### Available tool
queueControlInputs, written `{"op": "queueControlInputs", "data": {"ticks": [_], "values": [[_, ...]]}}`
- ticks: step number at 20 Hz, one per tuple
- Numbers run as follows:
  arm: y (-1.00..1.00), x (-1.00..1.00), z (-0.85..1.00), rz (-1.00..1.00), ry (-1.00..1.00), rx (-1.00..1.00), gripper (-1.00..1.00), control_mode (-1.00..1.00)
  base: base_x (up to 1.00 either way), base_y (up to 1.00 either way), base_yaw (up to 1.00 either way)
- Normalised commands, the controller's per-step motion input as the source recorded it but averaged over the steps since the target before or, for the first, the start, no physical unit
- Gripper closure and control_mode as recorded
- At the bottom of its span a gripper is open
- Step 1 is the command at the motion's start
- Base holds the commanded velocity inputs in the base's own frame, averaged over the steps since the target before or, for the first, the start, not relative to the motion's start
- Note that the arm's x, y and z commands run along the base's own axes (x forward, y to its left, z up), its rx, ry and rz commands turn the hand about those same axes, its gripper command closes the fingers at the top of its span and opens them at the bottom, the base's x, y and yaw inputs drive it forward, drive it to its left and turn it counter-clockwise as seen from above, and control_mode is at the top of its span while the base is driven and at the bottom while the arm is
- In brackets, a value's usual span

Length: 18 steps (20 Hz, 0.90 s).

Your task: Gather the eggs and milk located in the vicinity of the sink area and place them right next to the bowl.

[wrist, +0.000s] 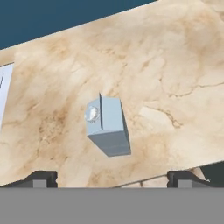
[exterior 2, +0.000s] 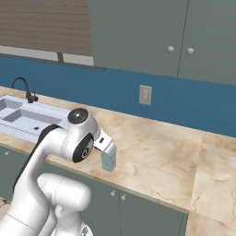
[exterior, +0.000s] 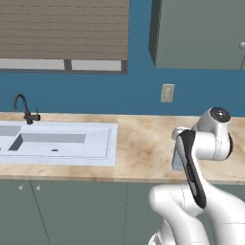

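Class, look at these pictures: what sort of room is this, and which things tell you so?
A kitchen, computer-rendered: a white sink with a black faucet set in a marble-look counter, cabinets above, and a milk carton standing out.

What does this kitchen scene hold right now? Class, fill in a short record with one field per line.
Milk: carton upright on the counter, near its front edge
Tool: tool open, above the carton, holding nothing
Sink: white double basin, left of the carton
Faucet: thin black faucet behind the basin
Wall: outlet on the blue backsplash
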Motion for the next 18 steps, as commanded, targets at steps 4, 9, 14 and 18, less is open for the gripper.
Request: {"op": "queueControlInputs", "data": {"ticks": [4,9,14,18], "values": [[0.0,0.1,-0.05,0.01,0.0,-0.06,-1.0,-1.0,0.0,0.0,0.0],[0.0,0.13,-0.15,0.02,0.01,-0.09,-1.0,-1.0,0.0,0.0,0.0],[0.0,0.18,-0.16,0.04,0.01,-0.03,-1.0,-1.0,0.0,0.0,0.0],[0.0,0.19,-0.13,0.06,0.03,0.0,-1.0,-1.0,0.0,0.0,0.0]]}}
